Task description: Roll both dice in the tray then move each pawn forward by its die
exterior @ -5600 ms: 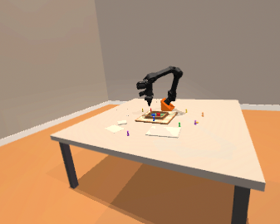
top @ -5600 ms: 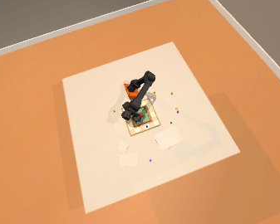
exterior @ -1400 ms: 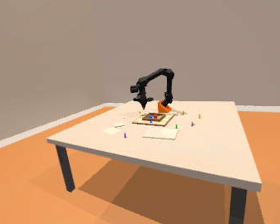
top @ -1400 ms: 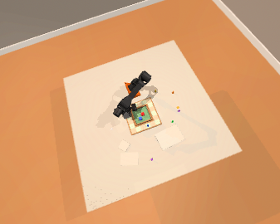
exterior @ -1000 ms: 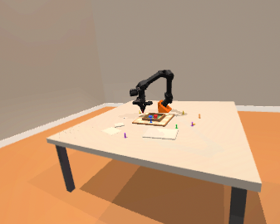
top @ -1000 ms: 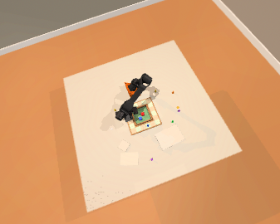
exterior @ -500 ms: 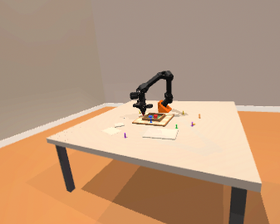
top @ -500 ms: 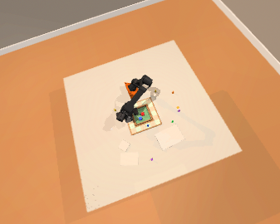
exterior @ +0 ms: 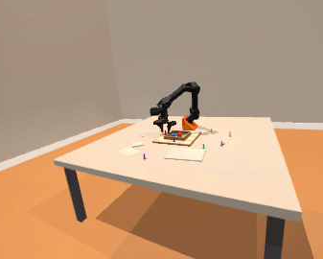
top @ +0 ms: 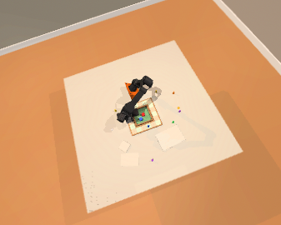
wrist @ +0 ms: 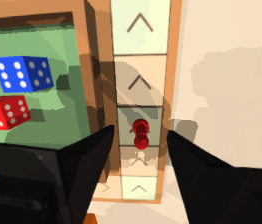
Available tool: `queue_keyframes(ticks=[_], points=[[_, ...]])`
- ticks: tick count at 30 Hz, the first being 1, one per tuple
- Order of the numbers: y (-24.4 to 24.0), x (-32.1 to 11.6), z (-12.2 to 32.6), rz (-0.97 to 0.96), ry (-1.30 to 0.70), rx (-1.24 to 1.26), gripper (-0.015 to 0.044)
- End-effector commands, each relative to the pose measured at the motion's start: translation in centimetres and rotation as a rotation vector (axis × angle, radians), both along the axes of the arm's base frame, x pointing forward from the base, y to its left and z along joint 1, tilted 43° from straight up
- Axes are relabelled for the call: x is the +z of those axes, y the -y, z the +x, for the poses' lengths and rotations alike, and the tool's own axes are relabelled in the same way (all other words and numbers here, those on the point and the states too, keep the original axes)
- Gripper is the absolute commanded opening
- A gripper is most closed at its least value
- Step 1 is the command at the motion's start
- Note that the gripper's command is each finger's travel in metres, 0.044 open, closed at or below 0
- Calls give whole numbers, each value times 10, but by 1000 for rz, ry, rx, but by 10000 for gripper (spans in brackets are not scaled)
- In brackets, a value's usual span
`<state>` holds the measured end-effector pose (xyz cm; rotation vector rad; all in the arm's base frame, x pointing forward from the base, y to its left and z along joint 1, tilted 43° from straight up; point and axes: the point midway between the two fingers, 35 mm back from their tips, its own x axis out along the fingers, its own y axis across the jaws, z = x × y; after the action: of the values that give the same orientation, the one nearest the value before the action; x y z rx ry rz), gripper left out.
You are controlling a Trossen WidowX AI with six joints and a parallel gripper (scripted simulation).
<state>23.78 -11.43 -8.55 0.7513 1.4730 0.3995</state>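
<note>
The red pawn (wrist: 141, 134) (exterior: 165, 133) stands on an arrow square of the board's track, two squares past the corner. My gripper (wrist: 140, 132) (exterior: 166, 130) is open, with one finger on each side of the pawn and a gap to both. The blue die (wrist: 22, 74) (top: 141, 119) and the red die (wrist: 10, 112) (top: 143, 114) lie in the green-floored tray (wrist: 81, 20). The blue die shows a face with six pips; the red die's upper face is partly cut off in the wrist view. The blue pawn (top: 148, 126) (exterior: 174, 139) stands on the track's near side.
The board (wrist: 156, 45) surrounds the tray, whose raised wall is beside my left finger. A green pawn (top: 173, 122) (exterior: 203, 146), a purple pawn (top: 152, 160) (exterior: 144, 156) and several other small pieces stand around. Pale flat sheets (top: 170, 137) (top: 129, 159) lie in front.
</note>
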Motion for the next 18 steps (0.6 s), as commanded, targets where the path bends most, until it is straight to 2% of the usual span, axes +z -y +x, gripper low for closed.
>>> queue_keyframes(ticks=[1,5,8,12,14,18], points=[[1,0,0,-2,2,1,341],[8,8,0,-1,0,0,440],[30,33,-5,4,-4,-4,440],[31,35,-6,5,-5,-4,440],[30,40,4,2,-14,-14,387],[16,69,60,-2,-61,-73,282]])
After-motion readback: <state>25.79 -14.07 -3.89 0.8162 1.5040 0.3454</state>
